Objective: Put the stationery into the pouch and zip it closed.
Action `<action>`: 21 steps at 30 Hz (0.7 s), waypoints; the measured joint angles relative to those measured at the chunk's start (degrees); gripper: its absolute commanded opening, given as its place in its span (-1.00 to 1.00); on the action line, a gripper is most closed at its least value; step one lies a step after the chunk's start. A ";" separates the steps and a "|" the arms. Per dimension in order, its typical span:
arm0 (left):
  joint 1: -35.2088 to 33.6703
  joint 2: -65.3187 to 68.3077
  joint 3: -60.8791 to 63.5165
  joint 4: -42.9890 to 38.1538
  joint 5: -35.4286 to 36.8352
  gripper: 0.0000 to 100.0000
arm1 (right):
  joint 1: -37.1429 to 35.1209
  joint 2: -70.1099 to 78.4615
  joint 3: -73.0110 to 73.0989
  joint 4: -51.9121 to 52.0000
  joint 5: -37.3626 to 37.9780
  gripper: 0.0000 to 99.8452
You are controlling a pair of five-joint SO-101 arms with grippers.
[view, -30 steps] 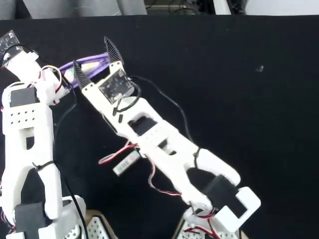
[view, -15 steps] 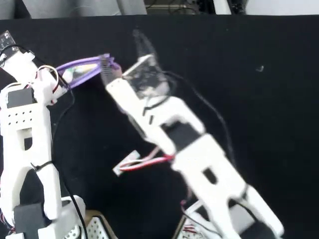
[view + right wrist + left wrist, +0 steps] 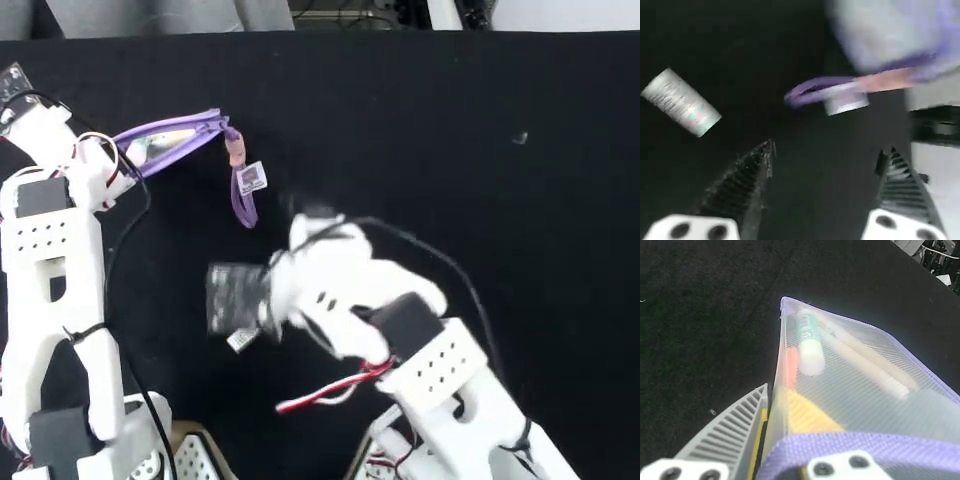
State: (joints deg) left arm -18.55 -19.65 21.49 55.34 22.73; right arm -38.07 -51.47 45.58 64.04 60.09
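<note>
Overall: two white arms over a black bench [image 3: 520, 250].
Left arm: stretched along the bench's left edge, wrist turned in toward the pouch [image 3: 855, 390].
Left claw [image 3: 118, 160]: pinching one end of the pouch between its fingers.
Pouch: clear with purple trim, at the far left of the bench; a purple strap [image 3: 243, 200] and small tag [image 3: 252, 178] trail from its other end.
Inside: a green-and-white stick [image 3: 807, 342], a long pale pen [image 3: 875, 371], something yellow and orange.
Right arm: folded low near the front, blurred; its wrist seems to point left.
Right claw [image 3: 829, 152]: spread wide, holding nothing, over bare bench.
Loose item: a white tube [image 3: 681, 102] lying on the bench, apart from the pouch, near the right claw.
</note>
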 measured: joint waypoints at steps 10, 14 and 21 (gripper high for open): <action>-0.09 0.00 0.09 -0.09 0.00 -0.94 | -10.46 0.00 13.98 1.23 8.62 -0.37; -0.09 0.00 0.09 -0.09 0.00 -0.94 | -11.78 0.00 19.78 -7.47 8.62 -0.37; -0.09 0.00 0.09 -0.09 0.00 -0.94 | -12.31 8.00 21.54 -18.73 8.62 -0.37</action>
State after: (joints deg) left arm -18.64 -19.65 21.58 55.25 22.73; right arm -50.37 -43.47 67.12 45.32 68.70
